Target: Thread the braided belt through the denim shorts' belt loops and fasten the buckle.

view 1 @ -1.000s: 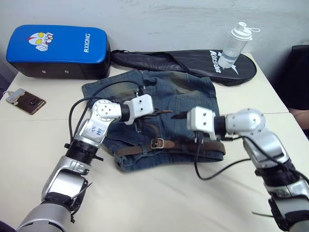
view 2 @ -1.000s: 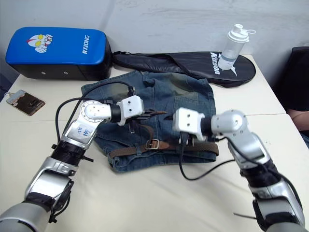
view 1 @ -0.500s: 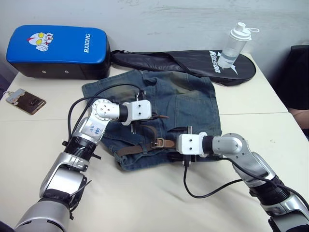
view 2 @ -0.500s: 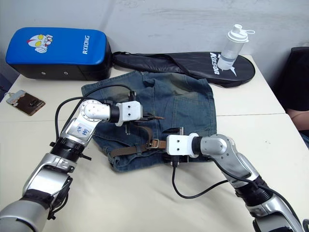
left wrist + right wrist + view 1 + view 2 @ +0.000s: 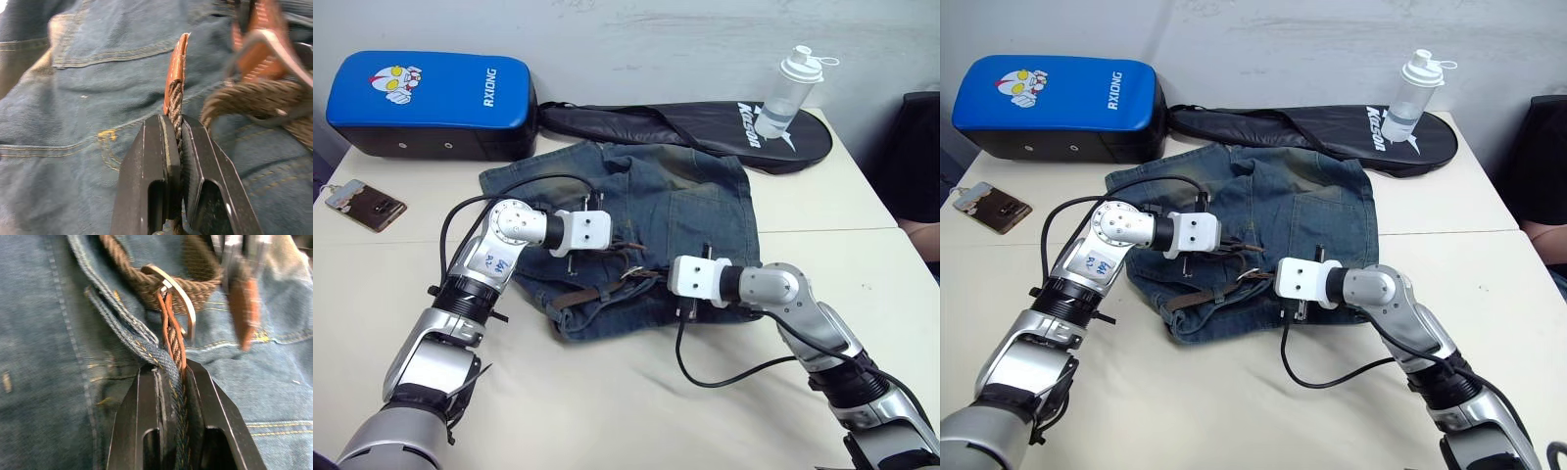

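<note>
The denim shorts (image 5: 695, 206) lie flat on the table with the waistband toward me. The braided belt (image 5: 592, 292) runs along the waistband, bunched and lifted in the middle. My left gripper (image 5: 173, 120) is shut on the belt's leather-tipped end, held a little above the denim. My right gripper (image 5: 171, 367) is shut on the brown strap just behind the silver buckle (image 5: 178, 293). A narrow denim strip (image 5: 127, 328) is pinched with it; I cannot tell whether it is one of the belt loops. The two grippers (image 5: 625, 247) (image 5: 658, 277) stand with their tips about a hand's width apart.
A blue pad (image 5: 429, 103) and a black racket bag (image 5: 705, 125) lie along the table's far edge, with a clear bottle (image 5: 790, 86) standing on the bag. A phone (image 5: 364, 204) lies at the far left. A black cable (image 5: 724, 367) loops under my right arm.
My right gripper has gone from open to shut on the belt by the buckle and moved down. The left gripper shifted slightly left. The belt's middle has lifted and bunched.
</note>
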Controlling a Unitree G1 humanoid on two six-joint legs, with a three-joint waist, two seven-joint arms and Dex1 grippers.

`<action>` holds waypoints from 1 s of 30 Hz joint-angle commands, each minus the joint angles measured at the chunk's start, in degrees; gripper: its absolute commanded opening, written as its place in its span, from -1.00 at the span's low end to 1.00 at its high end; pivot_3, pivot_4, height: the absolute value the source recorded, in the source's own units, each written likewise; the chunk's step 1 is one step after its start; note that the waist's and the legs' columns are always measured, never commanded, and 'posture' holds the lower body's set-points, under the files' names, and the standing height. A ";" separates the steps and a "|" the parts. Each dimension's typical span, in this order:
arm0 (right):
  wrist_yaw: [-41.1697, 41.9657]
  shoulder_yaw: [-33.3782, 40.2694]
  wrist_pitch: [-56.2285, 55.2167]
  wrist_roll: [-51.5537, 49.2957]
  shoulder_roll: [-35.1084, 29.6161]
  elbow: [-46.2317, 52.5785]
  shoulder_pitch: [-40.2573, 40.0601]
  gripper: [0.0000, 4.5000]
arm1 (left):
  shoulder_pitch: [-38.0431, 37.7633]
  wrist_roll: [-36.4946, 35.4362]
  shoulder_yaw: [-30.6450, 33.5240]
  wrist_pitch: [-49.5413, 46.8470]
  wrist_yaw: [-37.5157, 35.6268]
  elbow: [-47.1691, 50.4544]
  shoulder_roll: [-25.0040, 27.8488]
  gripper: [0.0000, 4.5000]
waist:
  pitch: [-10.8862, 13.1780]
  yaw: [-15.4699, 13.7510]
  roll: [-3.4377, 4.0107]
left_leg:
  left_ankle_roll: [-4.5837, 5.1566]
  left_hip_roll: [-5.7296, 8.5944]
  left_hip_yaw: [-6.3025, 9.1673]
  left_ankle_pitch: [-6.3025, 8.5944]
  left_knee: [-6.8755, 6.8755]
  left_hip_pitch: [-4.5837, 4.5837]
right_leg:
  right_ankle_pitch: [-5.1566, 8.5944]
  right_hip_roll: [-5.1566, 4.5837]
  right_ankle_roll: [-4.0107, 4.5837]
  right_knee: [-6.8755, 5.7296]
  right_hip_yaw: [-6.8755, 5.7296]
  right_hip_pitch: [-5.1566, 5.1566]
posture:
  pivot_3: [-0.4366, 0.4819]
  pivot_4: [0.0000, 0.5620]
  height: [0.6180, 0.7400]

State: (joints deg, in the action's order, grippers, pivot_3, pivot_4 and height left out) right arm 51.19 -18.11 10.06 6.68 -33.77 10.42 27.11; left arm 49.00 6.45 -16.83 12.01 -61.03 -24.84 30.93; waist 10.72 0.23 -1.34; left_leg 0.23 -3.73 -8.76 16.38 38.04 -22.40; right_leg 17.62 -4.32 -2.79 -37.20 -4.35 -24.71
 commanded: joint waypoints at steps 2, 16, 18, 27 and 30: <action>-3.30 3.37 -1.26 0.40 0.34 -0.28 2.81 -1.00 | -0.21 0.25 -0.47 3.69 -2.81 1.33 2.28 -1.00 | 0.00 0.02 0.00 | 0.00 0.00 0.00 0.00 0.01 0.00 | 0.00 0.00 0.00 -0.01 0.00 0.00 | -0.05 -0.47 1.00; -3.31 1.71 -2.27 0.63 0.51 0.85 2.34 -1.00 | 0.14 -0.91 0.40 3.72 -2.13 0.78 -0.85 -1.00 | 0.00 -0.03 0.00 | 0.07 0.02 -0.02 0.04 0.11 -0.01 | 0.00 -0.02 -0.01 -0.11 0.02 0.00 | -0.05 -0.47 1.00; -3.15 1.33 -2.08 0.79 0.52 1.19 1.64 -1.00 | 0.67 -0.99 0.79 3.19 -1.00 0.22 -1.95 -1.00 | 0.00 -0.07 0.00 | 0.07 0.01 -0.01 0.04 0.11 -0.01 | 0.00 -0.01 -0.01 -0.11 0.00 0.00 | -0.05 -0.47 1.00; -3.50 1.67 0.71 2.19 -0.22 0.58 0.74 -1.00 | 1.69 -1.00 2.01 1.78 0.36 -0.95 -1.62 -1.00 | 0.00 -0.03 0.00 | 0.07 0.01 -0.01 0.03 0.13 -0.01 | 0.01 -0.01 -0.01 -0.14 0.01 -0.01 | -0.05 -0.47 1.00; -3.64 1.70 1.22 2.50 -0.19 -0.15 1.01 -1.00 | 1.25 -1.26 2.03 1.33 0.10 0.06 -1.41 -1.00 | 0.00 -0.02 0.00 | 0.06 0.02 -0.01 0.03 0.13 -0.01 | 0.01 -0.01 -0.02 -0.14 0.01 0.00 | -0.05 -0.47 1.00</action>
State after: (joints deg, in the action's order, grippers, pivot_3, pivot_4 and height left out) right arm 48.08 -17.10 10.82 8.64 -33.74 9.39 27.82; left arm 48.86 7.14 -16.26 12.87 -61.04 -27.80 30.05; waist 10.72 0.21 -1.34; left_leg 0.29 -3.71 -8.77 16.41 38.17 -22.41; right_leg 17.63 -4.33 -2.80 -37.34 -4.34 -24.72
